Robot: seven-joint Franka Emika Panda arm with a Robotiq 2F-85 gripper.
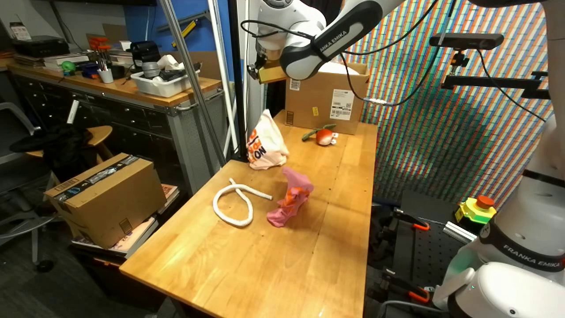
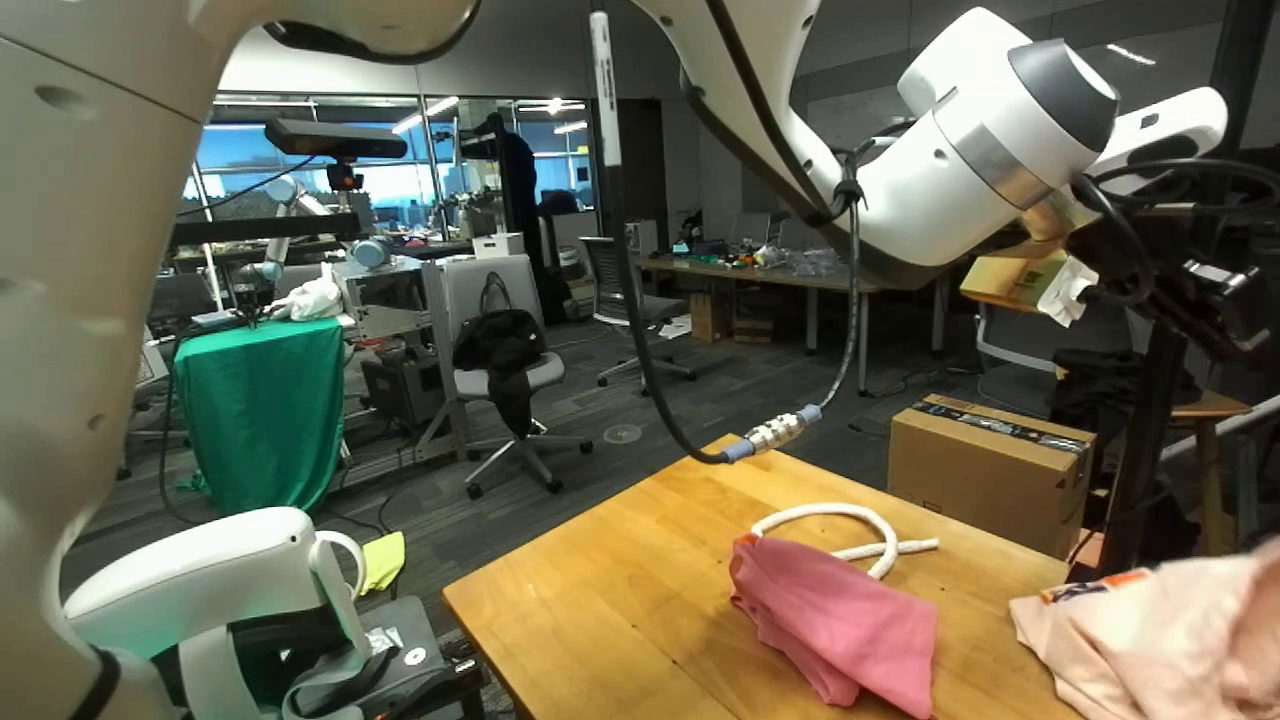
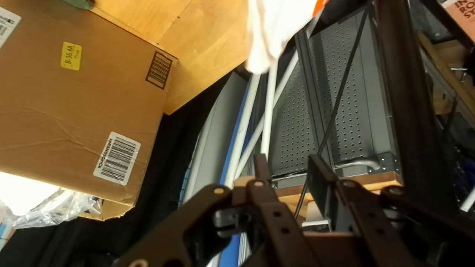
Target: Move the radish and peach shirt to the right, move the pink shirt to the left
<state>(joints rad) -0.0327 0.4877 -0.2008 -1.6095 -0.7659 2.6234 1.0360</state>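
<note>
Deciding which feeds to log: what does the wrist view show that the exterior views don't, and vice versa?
Wrist view only: the gripper clearly, jaws apart; readable lettering on the yellow tag of a cardboard box.

Exterior only: pink shirt and white rope in both exterior views; the red body of the radish in an exterior view. The wrist view catches just a green bit at its top edge, maybe the radish's leaf.

Shared: peach shirt and wooden table in all three; that box also in an exterior view.
</note>
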